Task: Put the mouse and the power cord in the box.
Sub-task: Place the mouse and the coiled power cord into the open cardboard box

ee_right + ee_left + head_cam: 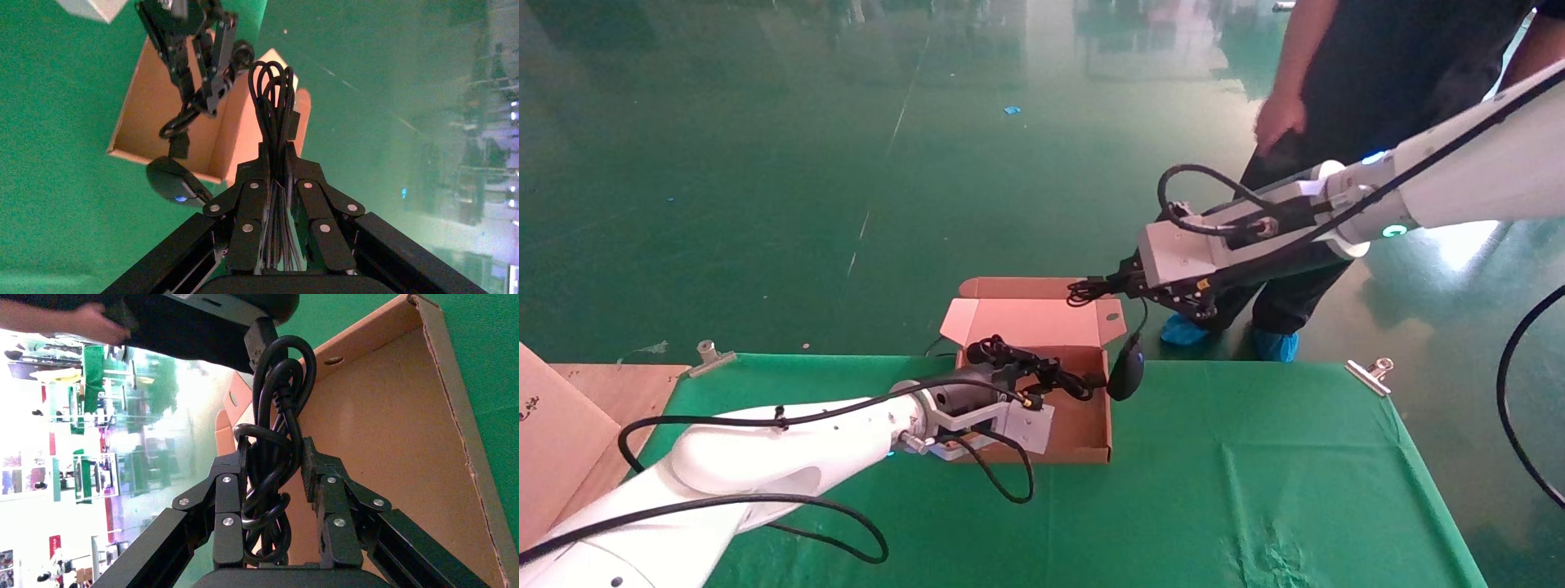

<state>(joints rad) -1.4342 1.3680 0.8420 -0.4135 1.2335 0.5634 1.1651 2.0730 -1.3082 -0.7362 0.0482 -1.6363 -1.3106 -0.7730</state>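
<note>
The brown cardboard box point(1083, 420) lies open on the green cloth, lid point(1034, 320) tipped back. Just above its floor point(379, 435) my left gripper point(1030, 377) point(275, 450) is shut on the power cord point(1009, 357) point(276, 398), a knotted black bundle. My right gripper point(1101, 287) point(276, 160) hovers over the box's far right corner, shut on the mouse's coiled thin cable point(273, 98). The black mouse point(1126, 367) point(173, 180) dangles from that cable just outside the box's right wall. In the right wrist view, the left gripper point(202, 92) shows over the box point(147, 116).
A person in dark clothes point(1336, 82) stands close behind the table's far right edge. Metal clips point(1369, 376) point(711, 355) pin the green cloth point(1254, 474) at the back corners. A wooden board point(568, 433) sits at the left.
</note>
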